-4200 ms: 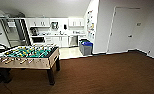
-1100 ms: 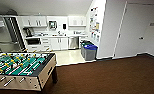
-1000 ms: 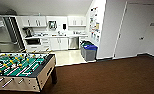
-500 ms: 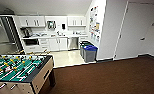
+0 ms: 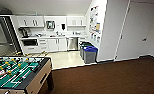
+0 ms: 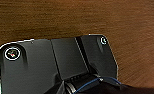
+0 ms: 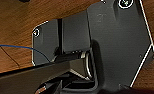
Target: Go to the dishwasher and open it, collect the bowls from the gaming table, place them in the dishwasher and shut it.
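Note:
The dishwasher point(image 5: 72, 43), a steel front under the counter, stands shut at the far end of the kitchenette, between white cabinet doors point(image 5: 53, 45) and the bins. The bowls are out of view. In the left wrist view the robot's dark plate point(image 6: 55, 65) hangs over brown floor point(image 6: 68, 17). In the right wrist view the dark plate point(image 7: 105, 37) also hangs over brown floor point(image 7: 13, 25).
A table-football table point(image 5: 15, 72) with a green field juts in at the lower left. A grey bin with a blue lid point(image 5: 89, 54) and a green-lidded bin point(image 5: 84, 46) stand by the white wall corner point(image 5: 110, 32). Pale kitchen floor point(image 5: 64, 58) meets brown carpet point(image 5: 113, 77). A white door point(image 5: 140, 32) is at the right.
The whole head picture has shifted: the camera has moved forward, so the kitchenette looks nearer and the table-football table sits lower and further left.

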